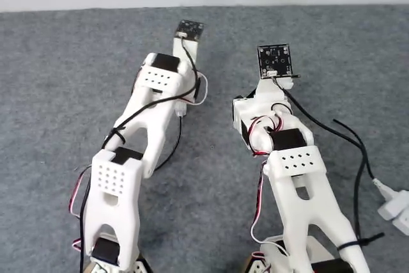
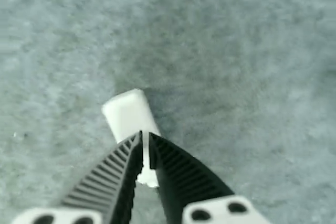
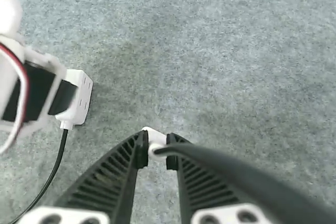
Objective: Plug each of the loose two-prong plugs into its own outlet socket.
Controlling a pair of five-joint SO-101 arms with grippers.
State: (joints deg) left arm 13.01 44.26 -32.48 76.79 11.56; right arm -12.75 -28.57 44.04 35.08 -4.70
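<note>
From above, saw two white arms laid side by side on the grey table [image 1: 51, 62], both stretched toward the far edge. Took the left arm [image 1: 153, 113] for the one on the left of that view, with its wrist camera [image 1: 190, 29] farthest out, and the right arm [image 1: 294, 164] for the one with a black cable [image 1: 348, 142] trailing off toward the right side. Noted a white outlet socket lying on the table at the right edge, near that cable and well apart from both wrists. Through the left wrist camera, found the left jaws shut just above a white piece [image 2: 128, 113], with the rounded, blocky end sticking out past the tips above the grey surface. Could not tell plug from socket there. Through the right wrist camera, found the right jaws clamped around a small white plug [image 3: 152, 141], with a thick black cord [image 3: 226, 163] running back from it over one finger. Spotted a white box [image 3: 81, 94] on the table near those tips but apart from the plug, partly tucked behind the black motor [image 3: 31, 95] of the left arm, with a thin black lead [image 3: 58, 156] trailing from its near end. Took that box for the piece under the left jaws.
</note>
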